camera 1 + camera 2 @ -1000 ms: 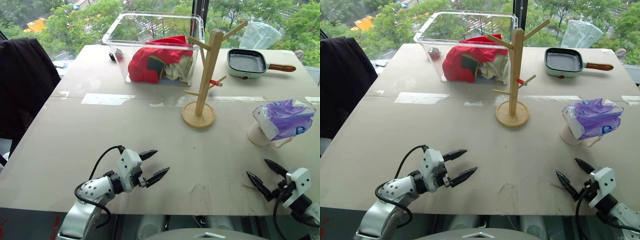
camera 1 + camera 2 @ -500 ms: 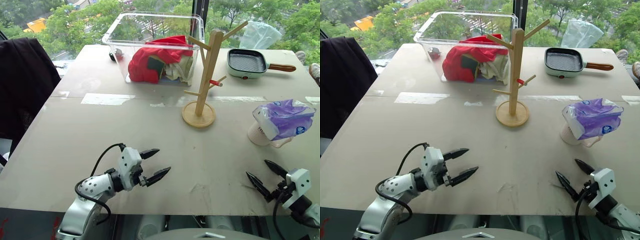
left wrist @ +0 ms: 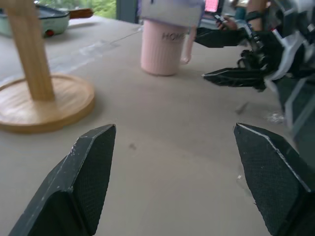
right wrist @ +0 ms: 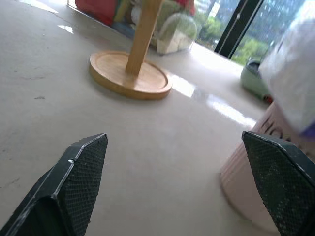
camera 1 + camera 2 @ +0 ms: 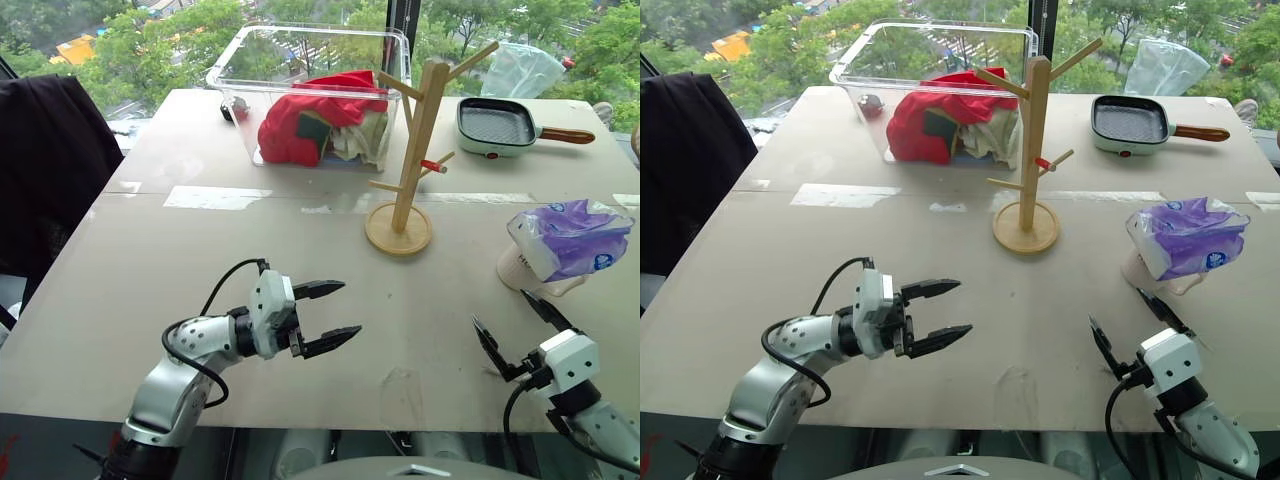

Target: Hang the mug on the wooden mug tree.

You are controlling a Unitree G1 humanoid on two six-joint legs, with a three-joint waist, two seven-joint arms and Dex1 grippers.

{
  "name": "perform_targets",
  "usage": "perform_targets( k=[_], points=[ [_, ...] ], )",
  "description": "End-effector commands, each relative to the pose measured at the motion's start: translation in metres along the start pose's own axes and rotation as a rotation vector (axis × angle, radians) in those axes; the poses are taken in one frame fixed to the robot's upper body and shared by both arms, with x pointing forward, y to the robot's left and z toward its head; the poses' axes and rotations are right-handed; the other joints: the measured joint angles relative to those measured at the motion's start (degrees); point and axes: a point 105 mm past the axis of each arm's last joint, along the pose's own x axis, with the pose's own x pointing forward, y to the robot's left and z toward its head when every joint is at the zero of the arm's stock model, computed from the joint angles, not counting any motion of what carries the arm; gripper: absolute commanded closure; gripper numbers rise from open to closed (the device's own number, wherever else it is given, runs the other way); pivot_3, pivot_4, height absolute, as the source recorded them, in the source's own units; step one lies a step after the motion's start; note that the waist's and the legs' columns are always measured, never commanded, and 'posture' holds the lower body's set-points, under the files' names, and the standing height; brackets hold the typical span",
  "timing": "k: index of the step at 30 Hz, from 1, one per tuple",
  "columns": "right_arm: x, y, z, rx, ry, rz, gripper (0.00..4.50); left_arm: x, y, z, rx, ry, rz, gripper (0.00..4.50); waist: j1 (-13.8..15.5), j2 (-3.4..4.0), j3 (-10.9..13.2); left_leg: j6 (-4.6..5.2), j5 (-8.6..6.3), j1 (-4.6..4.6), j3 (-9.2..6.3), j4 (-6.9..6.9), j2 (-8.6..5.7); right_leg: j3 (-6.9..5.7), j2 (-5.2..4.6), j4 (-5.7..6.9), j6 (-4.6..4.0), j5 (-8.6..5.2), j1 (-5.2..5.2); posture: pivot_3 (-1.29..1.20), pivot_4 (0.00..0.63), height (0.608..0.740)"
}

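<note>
— How many of each on the table (image 5: 200, 250)?
— One mug (image 5: 517, 268), one wooden mug tree (image 5: 412, 150), one pan (image 5: 500, 126), one clear bin (image 5: 300, 80).
— Grippers?
— Two: left gripper (image 5: 327, 317), right gripper (image 5: 510, 325).

Left gripper (image 5: 325, 315) hovers level, jaws spread; right gripper (image 5: 512, 325) likewise gapes, empty.

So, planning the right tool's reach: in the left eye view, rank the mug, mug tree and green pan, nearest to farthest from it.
From the right tool:
1. Mug, just ahead, under a purple tissue pack.
2. Mug tree, mid-table, further left.
3. Green pan, at the far edge.
</note>
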Motion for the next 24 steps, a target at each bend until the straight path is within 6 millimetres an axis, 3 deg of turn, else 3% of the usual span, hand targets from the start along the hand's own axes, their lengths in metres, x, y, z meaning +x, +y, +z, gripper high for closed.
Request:
perform_targets(
  k=[1,5,9,14,19,24],
  points=[
    [-0.004,-0.015,0.029,-0.318,-0.099,-0.076,0.08,0.007,-0.006,0.023,0.034,-0.068,-0.096,0.58,-0.1,0.0,0.0,0.0,0.0,0.0,0.02,0.0,-0.01,0.02,0.01,0.0,-0.01,0.01,0.0,0.0,0.15,0.74],
    [-0.002,-0.039,0.04,-0.442,-0.102,-0.194,0.08,0.012,-0.003,0.035,0.07,-0.092,-0.131,0.58,-0.1,0.0,0.0,-0.04,0.02,0.06,0.02,0.01,-0.02,0.07,0.09,0.05,0.0,0.0,0.01,0.0,0.15,0.74],
    [0.01,-0.055,0.038,-0.364,-0.07,-0.23,0.08,0.012,-0.001,0.037,0.095,-0.085,-0.16,0.58,-0.1,-0.02,0.0,-0.13,0.1,0.1,-0.02,0.02,-0.02,0.1,0.16,0.11,-0.04,0.03,0.03,0.0,0.15,0.74],
    [0.023,-0.063,0.03,-0.351,-0.029,-0.166,0.08,0.012,0.0,0.037,0.107,-0.078,-0.169,0.58,-0.1,-0.01,0.0,-0.13,0.1,0.11,-0.04,0.03,-0.03,0.1,0.19,0.13,-0.18,0.11,0.05,0.0,0.15,0.74],
    [0.023,-0.068,0.012,-0.375,0.034,-0.118,0.08,0.012,-0.002,0.042,0.119,-0.088,-0.171,0.58,0.0,-0.02,0.0,-0.12,0.1,0.06,-0.07,0.02,-0.05,0.09,0.22,0.11,-0.2,0.11,0.05,0.0,0.15,0.74],
    [0.025,-0.073,0.007,-0.41,0.046,-0.106,0.08,0.011,-0.003,0.047,0.13,-0.103,-0.161,0.58,-0.1,-0.03,0.0,-0.12,0.09,0.08,-0.04,0.02,-0.07,0.13,0.21,0.1,-0.19,0.11,0.05,0.0,0.15,0.74]
  ],
)
